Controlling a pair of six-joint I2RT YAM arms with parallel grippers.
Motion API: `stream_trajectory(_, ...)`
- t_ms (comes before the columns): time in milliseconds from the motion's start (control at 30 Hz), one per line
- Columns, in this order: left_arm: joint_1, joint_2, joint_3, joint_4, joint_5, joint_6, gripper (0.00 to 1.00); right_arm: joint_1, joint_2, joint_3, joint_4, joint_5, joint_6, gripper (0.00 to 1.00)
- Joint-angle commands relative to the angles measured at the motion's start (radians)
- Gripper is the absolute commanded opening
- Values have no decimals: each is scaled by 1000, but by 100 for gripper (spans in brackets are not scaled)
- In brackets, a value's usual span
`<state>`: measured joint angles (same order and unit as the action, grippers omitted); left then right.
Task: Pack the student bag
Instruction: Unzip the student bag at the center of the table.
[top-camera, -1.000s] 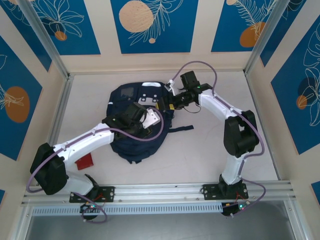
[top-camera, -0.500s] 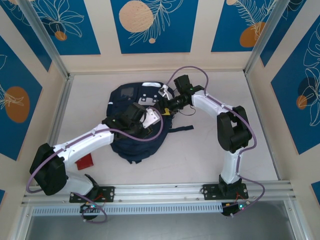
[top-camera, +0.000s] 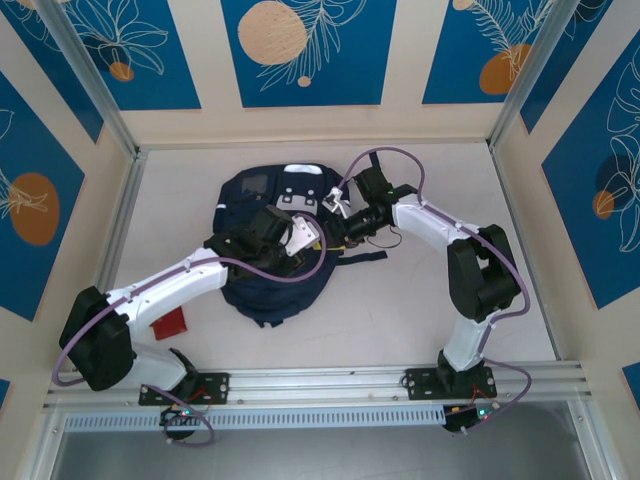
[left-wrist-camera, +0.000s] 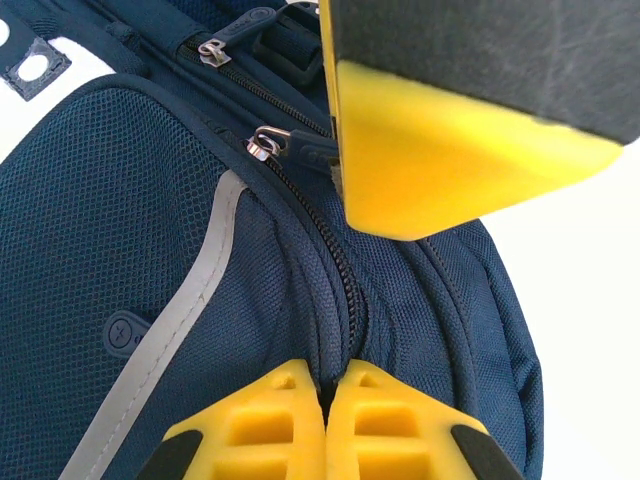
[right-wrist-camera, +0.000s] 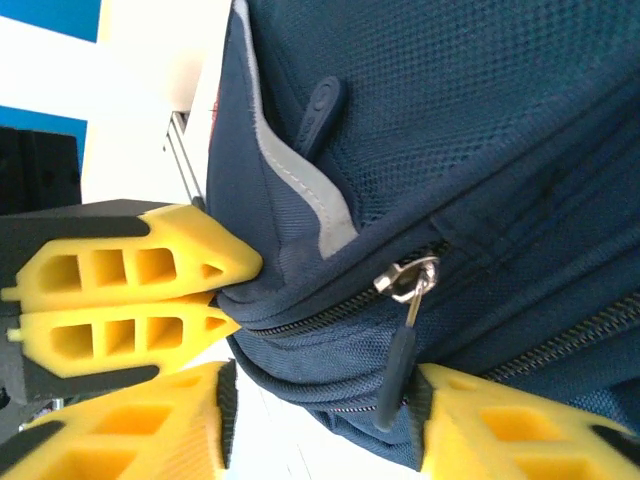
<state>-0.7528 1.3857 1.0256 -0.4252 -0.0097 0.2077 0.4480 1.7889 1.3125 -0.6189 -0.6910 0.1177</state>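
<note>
The student bag (top-camera: 252, 195) lies flat in the middle of the table, dark navy with white-grey patches near its top. My left gripper (top-camera: 307, 236) is shut on a fold of the bag's fabric beside a zipper line (left-wrist-camera: 340, 270); its fingertips meet at the fold (left-wrist-camera: 328, 378). My right gripper (top-camera: 336, 213) is open at the bag's right edge, with its fingers either side of the bag's rim (right-wrist-camera: 320, 400). A zipper slider (right-wrist-camera: 405, 277) with a dark pull tab (right-wrist-camera: 394, 378) hangs against my right gripper's right finger (right-wrist-camera: 510, 430). The left gripper's fingers (right-wrist-camera: 130, 290) show beside it.
A small red object (top-camera: 168, 325) lies on the table next to the left arm's base. A dark strap (top-camera: 365, 257) trails from the bag to the right. Walls and metal posts close in the table on three sides; bare table lies right of the bag.
My right gripper has moved nearer along the bag's right edge, down toward the left gripper. The left gripper has kept its hold and has not moved.
</note>
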Motion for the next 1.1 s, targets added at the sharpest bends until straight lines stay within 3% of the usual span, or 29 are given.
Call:
stream_trajectory(0, 14, -6, 6, 32, -1, -27, 0, 6, 7, 26, -11, 64, -9, 44)
stream_trajectory(300, 15, -10, 2, 19, 10, -34, 0, 19, 57, 89, -15, 109, -25, 27)
stream_trajectory(533, 14, 0, 10, 25, -3, -37, 0, 32, 60, 75, -43, 113, -61, 25)
stream_trajectory(767, 15, 25, 25, 39, 4, -64, 0, 35, 9, 21, -35, 123, -57, 0)
stream_trajectory(933, 12, 70, 46, 101, 55, -136, 0, 32, -71, -44, 11, 192, -36, 0)
stream_trajectory(1000, 13, 91, 69, 114, 76, -182, 10, 12, -93, -59, 34, 253, -8, 0)
stream_trajectory(1067, 14, 109, 97, 117, 92, -235, 34, -26, -100, -59, 51, 316, 29, 0)
